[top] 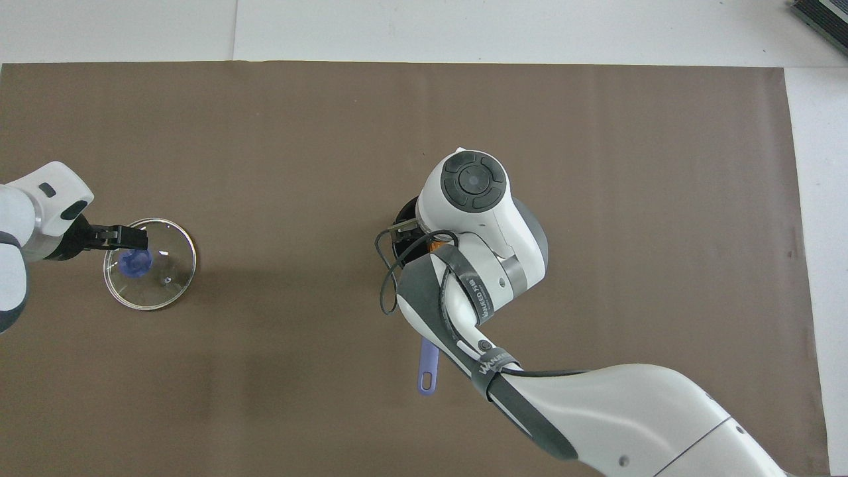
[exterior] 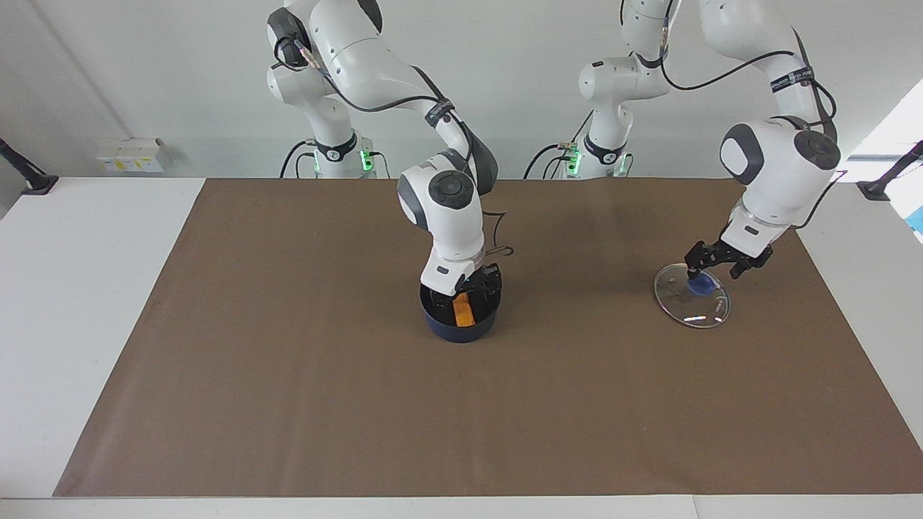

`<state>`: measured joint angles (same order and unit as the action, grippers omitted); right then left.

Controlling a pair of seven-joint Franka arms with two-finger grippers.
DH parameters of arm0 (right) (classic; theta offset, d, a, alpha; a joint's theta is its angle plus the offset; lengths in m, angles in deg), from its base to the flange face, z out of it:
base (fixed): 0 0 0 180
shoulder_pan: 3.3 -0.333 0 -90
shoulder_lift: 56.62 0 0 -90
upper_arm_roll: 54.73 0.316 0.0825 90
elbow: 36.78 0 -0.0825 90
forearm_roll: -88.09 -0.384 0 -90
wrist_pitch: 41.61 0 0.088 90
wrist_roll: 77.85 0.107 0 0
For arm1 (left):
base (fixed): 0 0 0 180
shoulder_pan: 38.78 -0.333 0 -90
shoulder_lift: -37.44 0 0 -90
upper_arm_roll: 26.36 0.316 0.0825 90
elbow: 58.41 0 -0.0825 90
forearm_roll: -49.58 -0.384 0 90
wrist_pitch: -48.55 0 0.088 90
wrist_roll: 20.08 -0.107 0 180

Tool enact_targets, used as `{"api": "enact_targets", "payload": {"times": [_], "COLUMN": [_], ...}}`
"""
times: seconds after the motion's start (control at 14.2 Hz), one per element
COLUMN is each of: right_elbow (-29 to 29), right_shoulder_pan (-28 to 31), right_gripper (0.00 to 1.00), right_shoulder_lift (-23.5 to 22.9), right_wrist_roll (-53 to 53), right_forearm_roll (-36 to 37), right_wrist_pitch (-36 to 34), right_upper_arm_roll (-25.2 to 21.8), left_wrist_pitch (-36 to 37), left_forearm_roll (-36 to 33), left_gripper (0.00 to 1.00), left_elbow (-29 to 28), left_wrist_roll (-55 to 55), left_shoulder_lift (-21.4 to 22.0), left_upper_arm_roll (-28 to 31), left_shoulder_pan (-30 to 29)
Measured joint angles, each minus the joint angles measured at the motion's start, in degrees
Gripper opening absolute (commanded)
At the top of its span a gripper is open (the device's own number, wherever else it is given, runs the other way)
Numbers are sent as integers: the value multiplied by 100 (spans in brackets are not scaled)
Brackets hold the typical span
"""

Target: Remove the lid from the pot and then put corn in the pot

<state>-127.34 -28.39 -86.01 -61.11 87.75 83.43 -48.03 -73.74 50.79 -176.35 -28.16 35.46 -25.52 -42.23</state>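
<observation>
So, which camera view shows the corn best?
The facing view: the corn shows as an orange cob inside the pot, under the right gripper. In the overhead view, the right arm covers all but an orange sliver.

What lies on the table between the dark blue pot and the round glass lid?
Nothing: in the facing view only bare brown mat separates the dark blue pot from the round glass lid.

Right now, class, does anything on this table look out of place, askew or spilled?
Nothing stands out. The lid lies flat on the mat, off the pot, under the left hand. The corn is in the pot at the right hand.
</observation>
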Motion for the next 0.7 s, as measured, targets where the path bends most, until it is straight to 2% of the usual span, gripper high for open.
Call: {"api": "enact_targets", "payload": {"times": [0.21, 0.49, 0.7], "right_elbow": [97, 149, 156], "right_shoulder_pan": [74, 502, 853], "right_gripper": [100, 100, 100], "right_shoulder_lift": [244, 917, 1394], "right_wrist_roll": [0, 0, 0], "right_forearm_roll": [0, 0, 1], "right_wrist_pitch": [-110, -542, -962], "right_upper_arm_roll": [-42, -74, -88], "left_wrist_pitch": [472, 1305, 1533], "left_forearm_roll": [0, 0, -27], "left_gripper": [100, 100, 100], "left_elbow": [300, 959, 1261], "left_wrist_roll": [-11, 15, 102], "left_shoulder_lift": [241, 348, 347], "left_upper_arm_roll": [-93, -141, -151], "left_shoulder_pan": [44, 417, 785]}}
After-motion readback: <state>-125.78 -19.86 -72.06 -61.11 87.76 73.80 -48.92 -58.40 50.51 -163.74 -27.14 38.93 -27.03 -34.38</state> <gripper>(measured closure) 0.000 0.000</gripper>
